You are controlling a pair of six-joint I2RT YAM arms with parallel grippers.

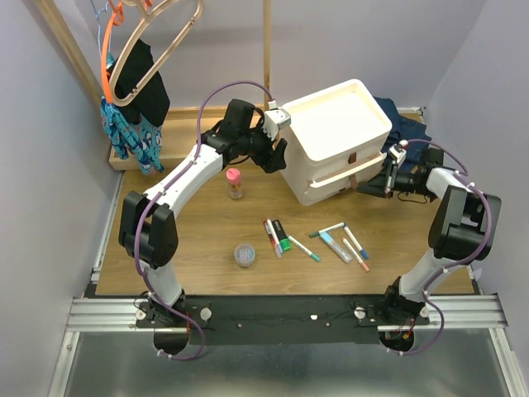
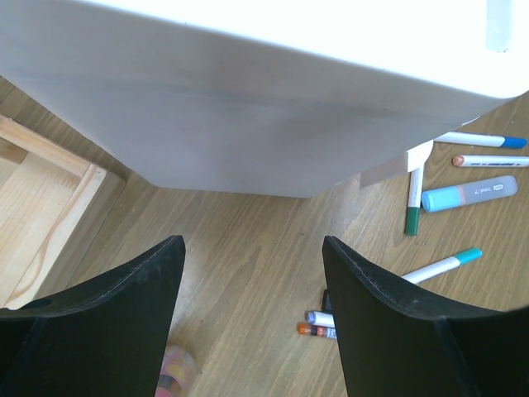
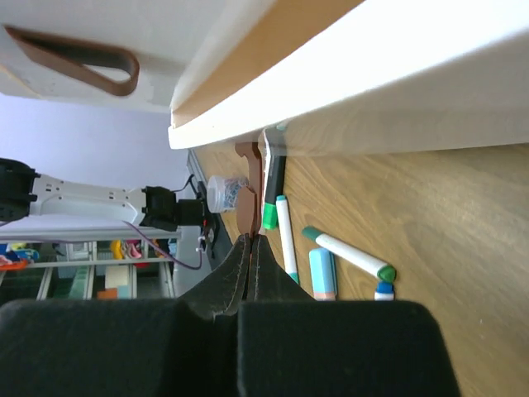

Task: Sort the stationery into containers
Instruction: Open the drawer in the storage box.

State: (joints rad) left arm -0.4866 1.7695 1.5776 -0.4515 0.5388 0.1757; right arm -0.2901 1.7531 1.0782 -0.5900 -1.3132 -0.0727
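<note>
- White plastic fills much of both wrist views: the three-drawer unit [image 1: 335, 141] sits at the back right of the wooden tabletop [image 1: 190, 240], shallow tray top facing up
- My right hand [image 3: 250, 246] is clenched on a brown pull tab [image 3: 247, 178] at the unit's front, with the tab pinched flat between the two fingertips
- A second brown tab [image 3: 83, 59], shaped as a loop, shows on another drawer face
- My left hand [image 2: 252, 244] is released, with the jaws standing wide and nothing between them; it hangs near the unit's left wall, and I cannot tell whether it touches
- All the stationery I can see lies on the tabletop, outside the drawers
- The pink-capped bottle [image 1: 235, 183] stands upright near the left hand
- The clear round tub [image 1: 245, 255] sits nearer the arm bases
- The thick black-and-green marker [image 1: 281, 236] lies just beside a slim white marker [image 1: 270, 237]
- To their right lie a green-capped marker [image 1: 304, 249], the pale blue tube [image 1: 335, 246] and a blue-capped marker [image 1: 357, 243], loosely fanned in front of the unit
</note>
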